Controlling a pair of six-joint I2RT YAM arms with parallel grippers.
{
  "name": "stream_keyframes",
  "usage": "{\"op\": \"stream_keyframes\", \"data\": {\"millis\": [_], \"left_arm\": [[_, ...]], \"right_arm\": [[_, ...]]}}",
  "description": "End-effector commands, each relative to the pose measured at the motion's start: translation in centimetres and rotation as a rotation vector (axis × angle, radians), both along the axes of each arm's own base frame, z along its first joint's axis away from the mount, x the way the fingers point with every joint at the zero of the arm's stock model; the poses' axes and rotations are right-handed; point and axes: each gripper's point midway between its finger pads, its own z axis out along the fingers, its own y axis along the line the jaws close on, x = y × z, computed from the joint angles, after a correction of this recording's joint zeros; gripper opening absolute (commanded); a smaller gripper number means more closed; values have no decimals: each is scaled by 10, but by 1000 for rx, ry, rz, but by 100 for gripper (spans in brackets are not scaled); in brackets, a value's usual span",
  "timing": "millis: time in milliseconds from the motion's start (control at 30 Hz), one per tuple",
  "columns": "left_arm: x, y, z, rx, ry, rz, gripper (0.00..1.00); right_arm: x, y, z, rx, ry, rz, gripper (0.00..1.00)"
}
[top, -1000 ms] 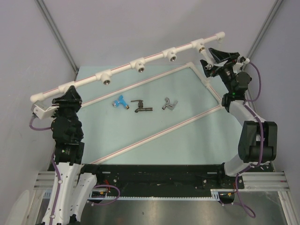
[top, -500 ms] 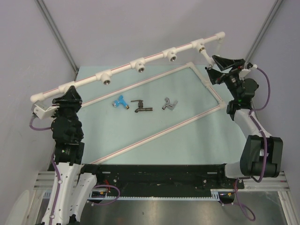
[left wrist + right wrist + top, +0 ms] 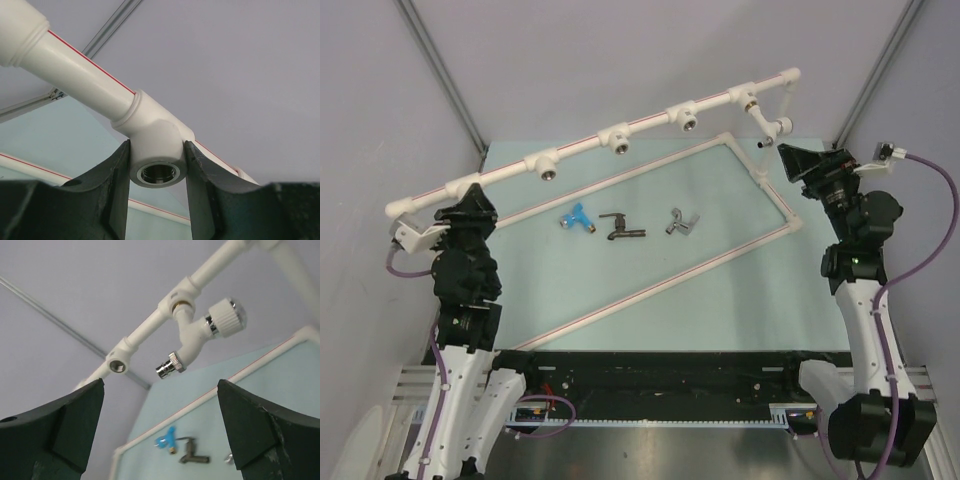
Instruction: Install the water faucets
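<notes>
A white faucet (image 3: pixel 769 122) hangs screwed into the right-most tee of the raised white pipe (image 3: pixel 590 140); the right wrist view shows it (image 3: pixel 200 335) with its chrome spout pointing down-left. My right gripper (image 3: pixel 802 160) (image 3: pixel 160 385) is open just right of and below it, touching nothing. The blue faucet (image 3: pixel 577 217) (image 3: pixel 167 440), the dark faucet (image 3: pixel 620 229) (image 3: pixel 192 456) and the silver faucet (image 3: pixel 681 223) lie loose in a row on the teal mat. My left gripper (image 3: pixel 470 203) (image 3: pixel 157 172) is shut on the left-most tee fitting (image 3: pixel 155 147), one finger on each side of its empty threaded socket.
Three other tees (image 3: pixel 620 143) along the pipe have empty sockets. A rectangular frame of thin white pipe (image 3: pixel 650 290) lies on the mat around the loose faucets. Slanted metal posts (image 3: pixel 440 80) stand at the back corners.
My right gripper has drawn back from the white faucet, rightward and toward the near side, with its jaws spread to their widest. The left gripper has stayed on the tee.
</notes>
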Motion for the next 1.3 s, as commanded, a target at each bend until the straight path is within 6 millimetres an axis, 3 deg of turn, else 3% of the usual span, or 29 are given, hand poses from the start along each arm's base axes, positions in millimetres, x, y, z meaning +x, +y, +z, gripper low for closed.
{"op": "stream_keyframes", "data": {"millis": [0,67,133,367,533,633,700,733,800,867,1067,1167,1267], "left_arm": [[6,-16,-13,104,96,-61,1],[6,-17,-12,113,99,-59,1],[6,-18,-12,120,100,-62,1],[5,-22,-11,147,107,-67,1],[3,-21,-12,160,113,-58,1],[3,-22,-11,167,112,-63,1],[2,-22,-11,167,110,-62,1],[2,-22,-11,168,111,-62,1],[2,-21,-12,170,113,-59,1],[1,-21,-11,170,111,-60,1],[1,-19,-11,174,111,-51,1],[1,-18,-13,176,116,-49,1],[2,-18,-13,178,118,-48,1]], "right_arm": [[-9,-36,10,-607,-203,-278,100],[-15,-38,17,-798,-283,-327,100],[-12,-45,12,-1048,-330,-380,100],[10,-38,-3,-1426,-443,-363,100],[23,-37,11,-1500,-491,-381,100],[37,-31,6,-1544,-497,-331,100],[40,-31,13,-1560,-509,-334,100],[45,-18,10,-1555,-529,-297,100],[49,-12,14,-1562,-548,-278,100],[57,0,4,-1568,-554,-211,99],[75,15,3,-1593,-570,-180,98],[82,20,0,-1569,-571,-166,96],[88,23,0,-1528,-571,-160,88]]}}
